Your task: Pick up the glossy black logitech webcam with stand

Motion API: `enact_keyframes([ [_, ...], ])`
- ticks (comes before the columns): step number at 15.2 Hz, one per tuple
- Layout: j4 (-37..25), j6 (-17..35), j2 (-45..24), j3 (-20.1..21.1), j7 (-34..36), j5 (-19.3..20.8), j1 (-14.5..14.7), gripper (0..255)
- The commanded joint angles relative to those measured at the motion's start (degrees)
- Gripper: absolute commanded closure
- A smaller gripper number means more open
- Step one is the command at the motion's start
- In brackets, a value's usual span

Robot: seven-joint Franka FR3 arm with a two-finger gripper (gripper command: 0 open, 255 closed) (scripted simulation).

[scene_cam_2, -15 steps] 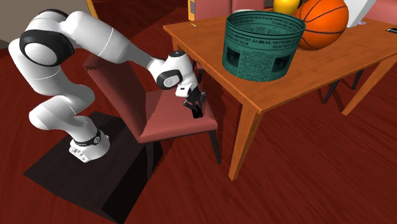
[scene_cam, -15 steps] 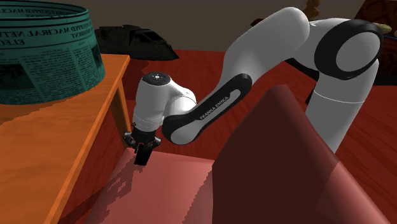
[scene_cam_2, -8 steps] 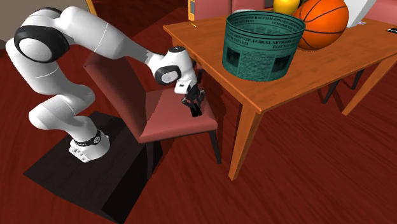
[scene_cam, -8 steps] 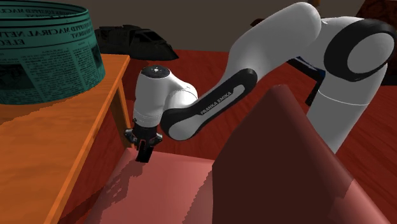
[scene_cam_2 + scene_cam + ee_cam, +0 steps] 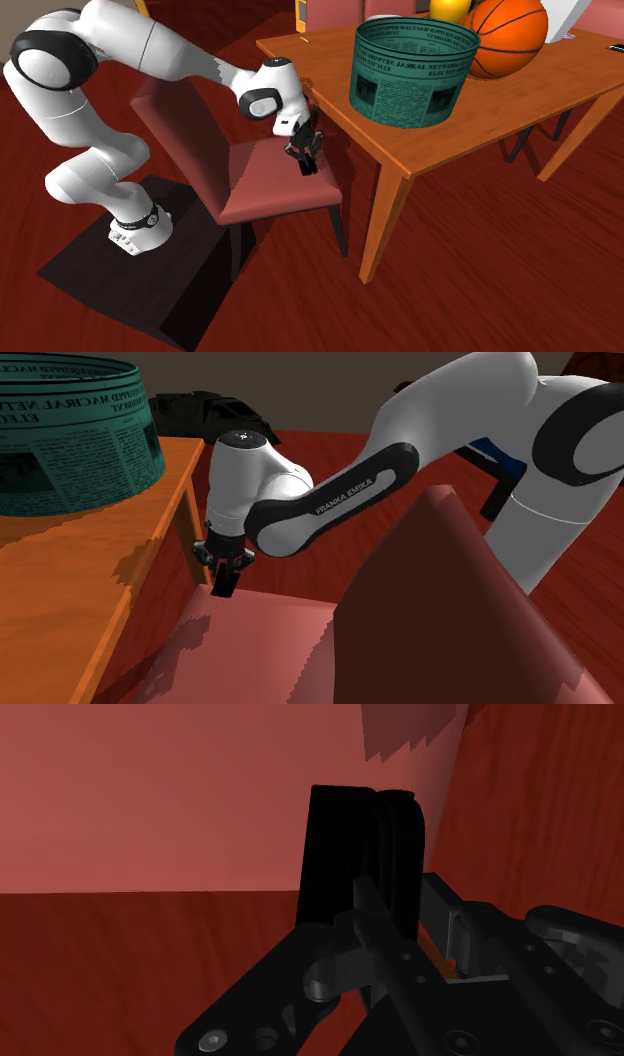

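Beside the table (image 5: 500,100), over the red chair (image 5: 270,190) seat, we see the arm (image 5: 330,502) reach down with its gripper (image 5: 225,587). Its fingers pinch the black webcam (image 5: 350,854), which we find above the seat near the table's edge.

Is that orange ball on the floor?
No, the ball rests on the table beside the green bin.

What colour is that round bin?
The bin is teal with newsprint lettering, clearest in the second exterior view.

Blk webcam (image 5: 360,844) — prob. glossy; teal newsprint-pattern bin (image 5: 412,75), red chair seat (image 5: 262,190).
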State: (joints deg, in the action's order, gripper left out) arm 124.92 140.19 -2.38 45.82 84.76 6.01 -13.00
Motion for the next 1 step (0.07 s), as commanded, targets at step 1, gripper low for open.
enact_keyframes([
  [1,-0.1,-0.3,0.3,0.0,-0.4,-0.5,-0.1,255],
])
